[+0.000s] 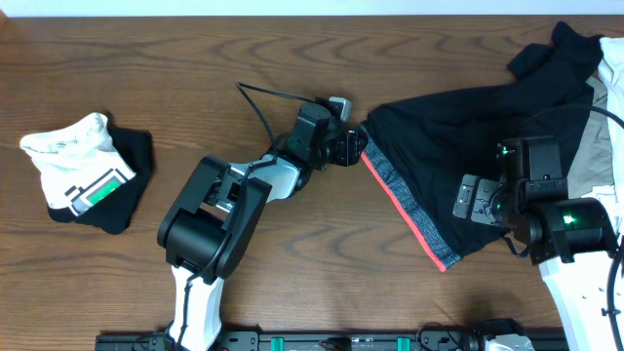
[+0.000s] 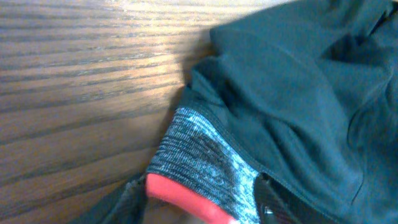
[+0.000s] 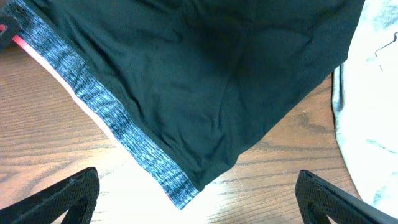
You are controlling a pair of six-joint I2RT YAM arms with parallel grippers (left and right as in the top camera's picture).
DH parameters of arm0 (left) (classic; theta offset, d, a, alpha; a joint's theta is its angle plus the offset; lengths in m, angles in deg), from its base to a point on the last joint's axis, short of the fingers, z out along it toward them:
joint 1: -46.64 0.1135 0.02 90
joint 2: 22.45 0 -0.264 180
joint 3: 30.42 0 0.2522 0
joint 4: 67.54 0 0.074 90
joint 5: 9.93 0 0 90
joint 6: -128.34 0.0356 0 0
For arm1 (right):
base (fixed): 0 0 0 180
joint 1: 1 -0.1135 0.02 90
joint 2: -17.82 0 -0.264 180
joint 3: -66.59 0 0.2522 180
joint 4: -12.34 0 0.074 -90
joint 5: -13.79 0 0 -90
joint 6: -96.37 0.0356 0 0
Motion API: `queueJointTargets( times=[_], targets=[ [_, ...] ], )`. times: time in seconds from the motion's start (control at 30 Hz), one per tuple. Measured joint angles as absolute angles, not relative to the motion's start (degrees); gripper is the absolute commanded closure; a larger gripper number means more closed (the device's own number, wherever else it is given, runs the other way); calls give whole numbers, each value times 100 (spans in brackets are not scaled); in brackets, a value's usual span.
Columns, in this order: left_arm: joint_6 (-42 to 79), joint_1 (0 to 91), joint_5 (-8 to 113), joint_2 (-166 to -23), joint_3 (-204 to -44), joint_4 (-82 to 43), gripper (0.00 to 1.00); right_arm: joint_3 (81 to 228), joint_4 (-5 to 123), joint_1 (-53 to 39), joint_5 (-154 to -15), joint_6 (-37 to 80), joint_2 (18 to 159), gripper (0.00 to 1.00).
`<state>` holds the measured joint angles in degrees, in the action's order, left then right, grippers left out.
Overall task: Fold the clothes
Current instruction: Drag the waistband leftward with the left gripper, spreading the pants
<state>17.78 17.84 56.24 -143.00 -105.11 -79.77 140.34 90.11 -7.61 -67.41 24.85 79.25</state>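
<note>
The black pants (image 1: 458,127) lie spread at the right of the table, their grey-and-red waistband (image 1: 400,200) running diagonally. My left gripper (image 1: 359,146) is at the waistband's upper end. In the left wrist view the waistband (image 2: 199,155) lies between its two fingers, which stand partly apart on either side; the gripper (image 2: 199,208) has not pinched the fabric flat. My right gripper (image 1: 475,200) hovers open over the pants (image 3: 205,81) near the waistband's lower corner (image 3: 180,190), with nothing between its fingers.
A folded white top with a green patch (image 1: 83,166) rests on a black garment at the far left. A grey-beige top (image 1: 595,146) and a white one (image 1: 612,58) lie under the pants at the right edge. Bare wood lies between the arms.
</note>
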Motion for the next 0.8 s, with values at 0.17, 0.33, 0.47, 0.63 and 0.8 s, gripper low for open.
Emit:
queueJointTargets(
  times=[0.17, 0.33, 0.47, 0.63, 0.8],
  targets=[
    [1752, 1777, 5646, -14355, -10485, -7931, 94, 14034, 9011, -761, -6745, 2485, 7925, 2],
    [1730, 1767, 5628, -14385, -10474, -7997, 94, 14034, 9011, -759, -6743, 2485, 7925, 2],
    [1730, 1802, 5620, -14372, -10465, -7984, 94, 14034, 9014, -761, -6743, 2485, 7925, 2],
    [1717, 2136, 5606, -14097, -10353, -7652, 94, 14034, 9014, -761, -6745, 2485, 7925, 2],
    [1719, 3102, 5615, -13411, -10277, -7494, 94, 14034, 9014, -759, -6747, 2485, 7925, 2]
  ],
)
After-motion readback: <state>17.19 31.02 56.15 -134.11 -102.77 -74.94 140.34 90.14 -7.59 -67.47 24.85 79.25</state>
